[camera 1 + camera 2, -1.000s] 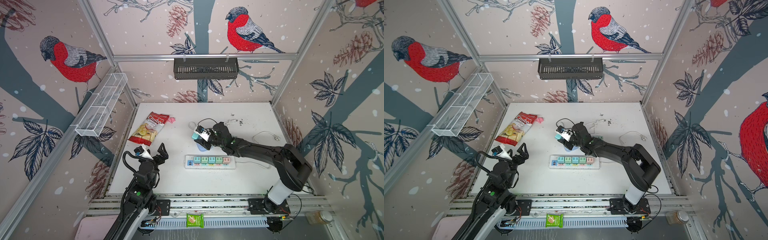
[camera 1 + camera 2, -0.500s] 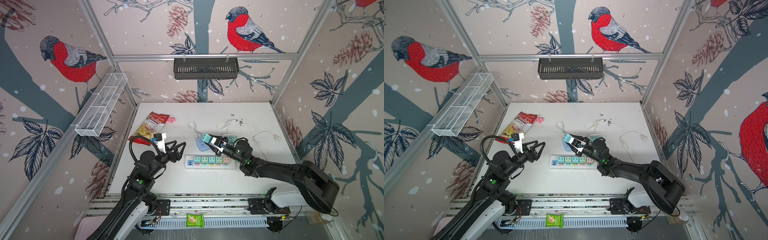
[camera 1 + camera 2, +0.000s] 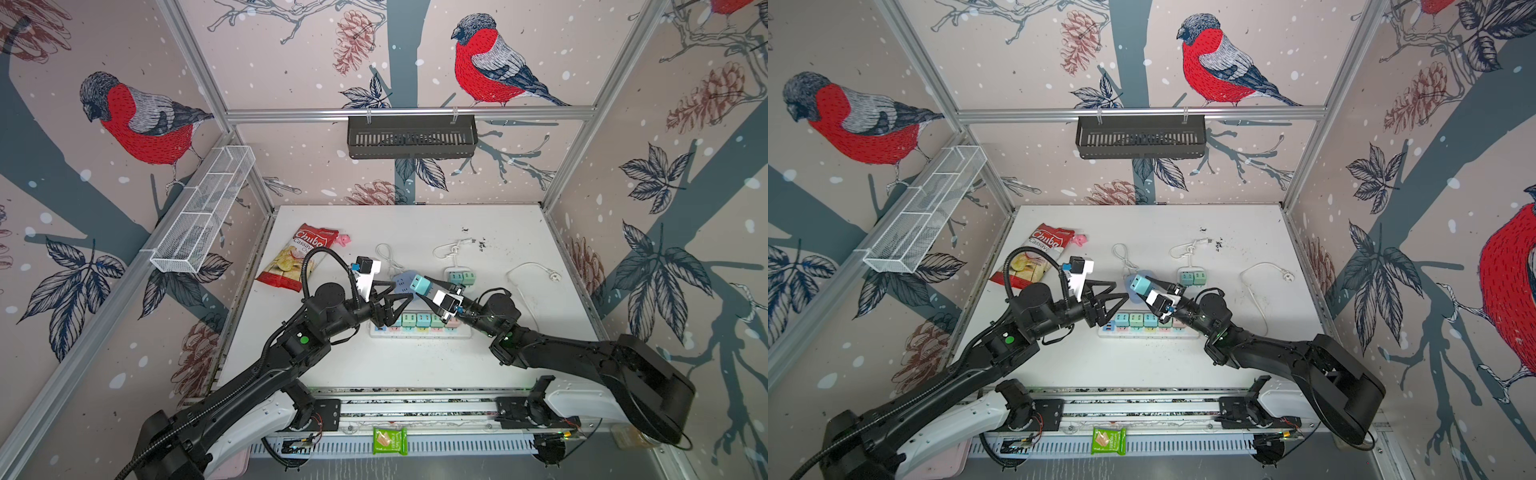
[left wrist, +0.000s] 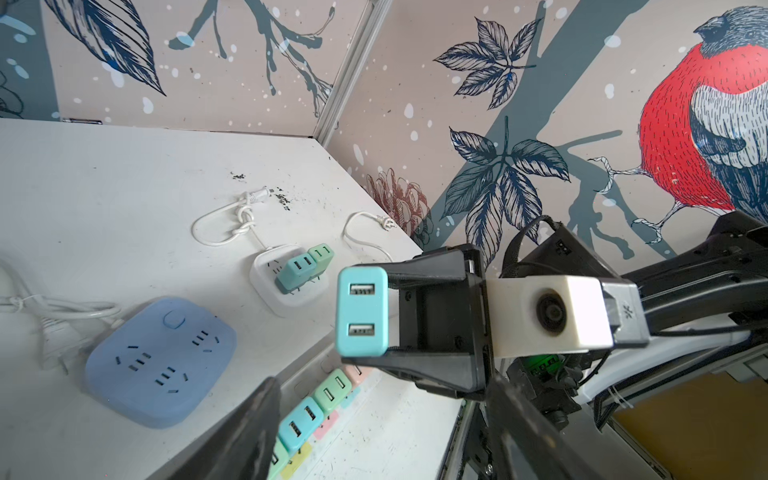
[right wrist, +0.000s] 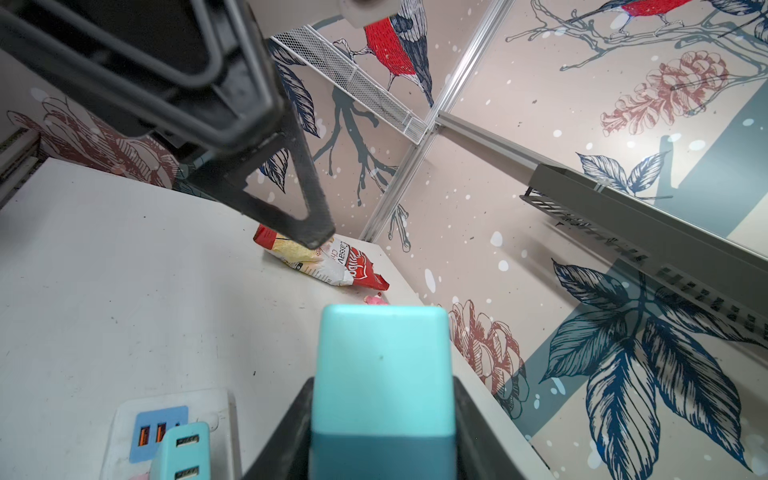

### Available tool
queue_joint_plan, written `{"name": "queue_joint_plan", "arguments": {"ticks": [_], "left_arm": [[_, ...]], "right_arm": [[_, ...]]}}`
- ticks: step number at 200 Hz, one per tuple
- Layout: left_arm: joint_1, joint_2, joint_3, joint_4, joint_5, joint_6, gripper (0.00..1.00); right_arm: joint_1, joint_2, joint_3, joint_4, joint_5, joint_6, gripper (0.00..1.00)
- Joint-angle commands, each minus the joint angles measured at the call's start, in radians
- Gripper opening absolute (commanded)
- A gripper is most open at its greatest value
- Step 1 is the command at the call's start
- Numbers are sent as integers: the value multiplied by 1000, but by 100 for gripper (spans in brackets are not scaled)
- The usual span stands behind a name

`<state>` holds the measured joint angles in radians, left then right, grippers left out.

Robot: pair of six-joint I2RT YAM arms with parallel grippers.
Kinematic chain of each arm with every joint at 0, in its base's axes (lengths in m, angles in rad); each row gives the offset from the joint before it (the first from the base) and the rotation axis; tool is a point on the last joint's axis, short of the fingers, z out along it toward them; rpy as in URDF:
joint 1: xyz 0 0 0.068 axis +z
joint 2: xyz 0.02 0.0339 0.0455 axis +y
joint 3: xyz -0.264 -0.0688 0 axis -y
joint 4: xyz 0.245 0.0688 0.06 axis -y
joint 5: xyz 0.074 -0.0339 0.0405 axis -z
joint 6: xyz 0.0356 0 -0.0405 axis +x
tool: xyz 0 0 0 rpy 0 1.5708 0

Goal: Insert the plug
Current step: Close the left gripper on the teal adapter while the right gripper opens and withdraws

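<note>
A teal two-port charger plug [image 3: 419,284] [image 3: 1138,285] hangs above the table, and my right gripper [image 3: 428,290] [image 5: 382,415] is shut on it. Its port face shows in the left wrist view [image 4: 361,316]. My left gripper [image 3: 402,290] [image 3: 1120,290] is open just left of the plug, its fingers [image 4: 249,432] short of it with nothing between them. Below lies a long white power strip [image 3: 419,330] [image 4: 332,415] with several pastel chargers in it. A blue socket block [image 4: 158,361] lies behind it, with no chargers in it.
A small white socket block [image 3: 459,276] holds two green chargers. A chips bag [image 3: 299,259] and a pink scrap [image 3: 344,239] lie at the left rear. A loose white cable [image 3: 528,270] curls at the right. A black basket [image 3: 411,135] hangs on the back wall.
My right gripper has carried the plug up and away from the blue block, toward the strip. My left arm has swung in from the front left to meet it, jaws narrowed a little.
</note>
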<state>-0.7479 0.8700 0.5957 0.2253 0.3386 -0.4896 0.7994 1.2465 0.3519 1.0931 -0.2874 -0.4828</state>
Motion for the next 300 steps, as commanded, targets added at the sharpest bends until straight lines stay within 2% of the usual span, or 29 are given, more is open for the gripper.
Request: {"name": "queue_joint_plan", "arguments": {"ticks": [1,41,68,133,179,190,198,206,209,219,228,231,233,250,272,300], "left_arm": [[-36,53,50,22,-22,51,76],[-70,146,110,-15,-75,76,72],[-76,176,131,-14,-66,80,67],[-80,205,161,-32,-36,99,38],[-81,235,174,-38,-1,100,32],[-80,242,174,-35,2,100,27],[-81,247,176,-32,5,103,15],[-80,251,180,-32,0,108,3],[-80,253,182,-32,-6,109,0],[-80,254,191,-34,-25,116,0],[-80,254,200,-43,-44,130,0],[-80,254,205,-47,-52,134,0],[-80,254,207,-50,-59,139,0],[-80,251,236,-88,-113,173,0],[-78,234,258,-124,-170,213,0],[-54,201,245,-110,-221,251,0]], "right_arm": [[8,-20,-3,63,-31,-19,6],[20,-33,-8,61,-37,-22,7],[26,-32,-8,62,-35,-28,7],[29,-20,-5,68,-29,-31,7],[31,-21,-5,70,-25,-31,8],[31,-21,-5,70,-20,-31,10],[31,-20,-7,72,-14,-30,17],[30,-21,-9,80,-3,-25,36],[31,-22,-12,86,2,-22,46],[31,-24,-25,114,21,-12,68],[30,-27,-41,146,33,-8,81],[31,-27,-48,156,36,-8,95],[31,-27,-51,162,39,-7,99],[29,-43,-70,186,53,-2,100],[25,-72,-63,135,84,12,100],[-8,-98,-68,125,84,36,100]]}}
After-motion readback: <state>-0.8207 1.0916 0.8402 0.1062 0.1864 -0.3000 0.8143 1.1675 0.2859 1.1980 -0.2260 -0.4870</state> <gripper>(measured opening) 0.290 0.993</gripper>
